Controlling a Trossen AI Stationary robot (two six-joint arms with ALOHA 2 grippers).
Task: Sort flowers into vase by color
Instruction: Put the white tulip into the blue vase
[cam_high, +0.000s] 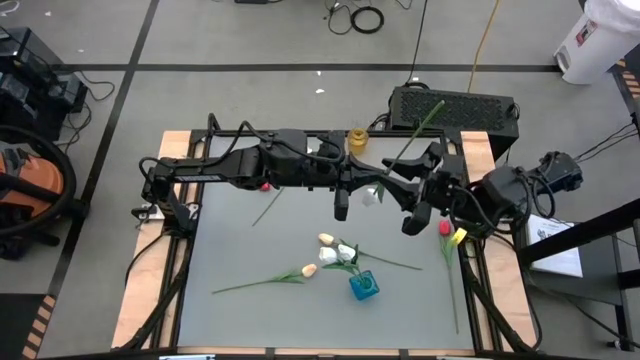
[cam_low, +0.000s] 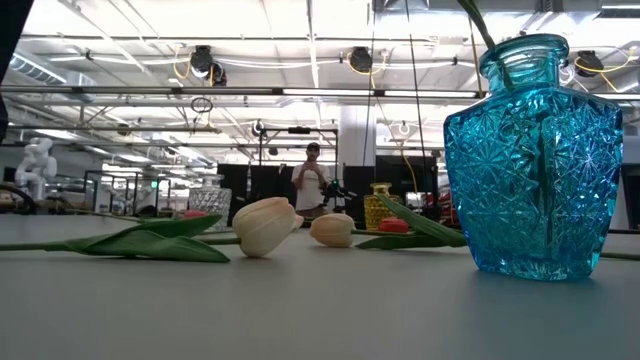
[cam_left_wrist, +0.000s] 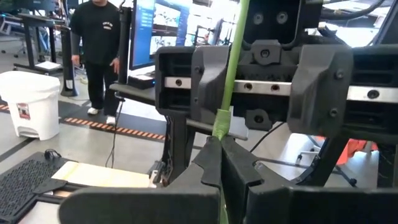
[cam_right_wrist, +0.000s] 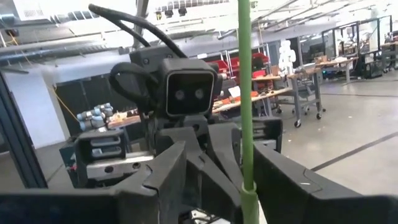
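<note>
A tulip with a white head and a long green stem is held up over the middle of the table, where both arms meet. My left gripper comes from the left and is shut on that stem. My right gripper faces it from the right and is open, one finger on either side of the same stem. The blue glass vase stands near the front with a green stem rising from its mouth. My left gripper pinches the tulip's stem between its two fingertips. The fingers come level from the table's left and lie across the stem. The tulip is lifted clear of the table, its stem running on past the fingers.
Cream tulips lie beside the blue vase and white ones stand in it. A red and a yellow tulip lie near the right edge. A yellow vase stands at the far edge. A person stands in the room behind.
</note>
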